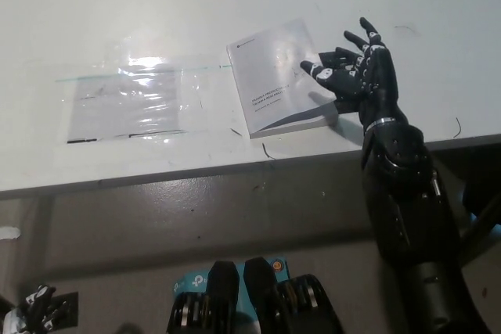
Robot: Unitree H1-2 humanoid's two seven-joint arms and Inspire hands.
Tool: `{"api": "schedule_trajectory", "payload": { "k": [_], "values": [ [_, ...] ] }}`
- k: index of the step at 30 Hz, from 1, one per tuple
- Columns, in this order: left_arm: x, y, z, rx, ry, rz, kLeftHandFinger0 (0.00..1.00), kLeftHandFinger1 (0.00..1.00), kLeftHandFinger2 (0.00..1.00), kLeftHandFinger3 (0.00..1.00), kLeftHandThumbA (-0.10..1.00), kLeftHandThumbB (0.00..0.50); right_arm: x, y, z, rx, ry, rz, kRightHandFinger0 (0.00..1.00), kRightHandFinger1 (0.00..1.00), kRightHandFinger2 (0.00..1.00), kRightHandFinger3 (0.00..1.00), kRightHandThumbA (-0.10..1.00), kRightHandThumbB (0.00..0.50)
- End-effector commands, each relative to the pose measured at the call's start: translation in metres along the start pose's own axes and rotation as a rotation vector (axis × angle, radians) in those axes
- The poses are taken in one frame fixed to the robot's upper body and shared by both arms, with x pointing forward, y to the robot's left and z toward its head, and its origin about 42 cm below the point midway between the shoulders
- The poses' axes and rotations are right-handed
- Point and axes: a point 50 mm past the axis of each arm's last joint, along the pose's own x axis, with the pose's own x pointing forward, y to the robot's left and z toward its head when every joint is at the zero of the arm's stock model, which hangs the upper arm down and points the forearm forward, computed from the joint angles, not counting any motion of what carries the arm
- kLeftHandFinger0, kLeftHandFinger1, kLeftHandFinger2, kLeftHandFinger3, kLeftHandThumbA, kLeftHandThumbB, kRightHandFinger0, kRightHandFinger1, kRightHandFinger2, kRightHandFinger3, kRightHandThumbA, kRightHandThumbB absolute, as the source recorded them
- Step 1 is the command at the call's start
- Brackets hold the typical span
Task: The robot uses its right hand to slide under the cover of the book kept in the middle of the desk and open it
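One closed book under the spread-fingered right hand, clear plastic sheet just beside it on the desk.

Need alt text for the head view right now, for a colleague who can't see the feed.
The robot's black right hand, fingers spread, hovers over the right edge of a closed white paperback book lying on the white desk. A clear plastic sleeve lies flat to the book's left, and the black left hand hangs below desk level at lower left.

Book mid-desk, plastic sleeve to its left, right hand at book's right edge.
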Motion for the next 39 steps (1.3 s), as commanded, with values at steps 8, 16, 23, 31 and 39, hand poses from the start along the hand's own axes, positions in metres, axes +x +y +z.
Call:
{"api": "schedule_trajectory", "payload": {
  "k": [8,16,23,31,39],
  "values": [
    [-0.002,0.006,0.006,0.011,-0.031,0.003,0.64,0.62,0.77,0.75,0.6,0.003,0.013,-0.016,0.008,-0.038,-0.093,0.026,0.53,0.84,0.91,1.0,0.99,0.116],
    [-0.003,0.008,0.004,0.016,-0.041,0.0,0.61,0.62,0.76,0.75,0.61,0.0,0.029,-0.033,0.013,-0.098,-0.132,0.0,0.52,0.83,0.92,1.0,1.0,0.161],
    [0.0,0.007,0.007,0.029,-0.045,-0.003,0.6,0.62,0.76,0.75,0.61,0.002,0.028,-0.033,0.0,-0.091,-0.124,-0.009,0.49,0.79,0.9,1.0,1.0,0.131],
    [0.001,0.004,0.011,0.039,-0.047,-0.007,0.63,0.63,0.77,0.74,0.64,0.023,0.019,-0.005,-0.014,-0.04,-0.091,0.02,0.51,0.8,0.88,1.0,0.94,0.1],
    [0.002,0.002,0.013,0.061,-0.05,-0.006,0.59,0.61,0.75,0.72,0.71,0.031,0.017,0.021,-0.016,-0.05,-0.094,0.048,0.48,0.79,0.89,1.0,0.94,0.103]
  ]
}}
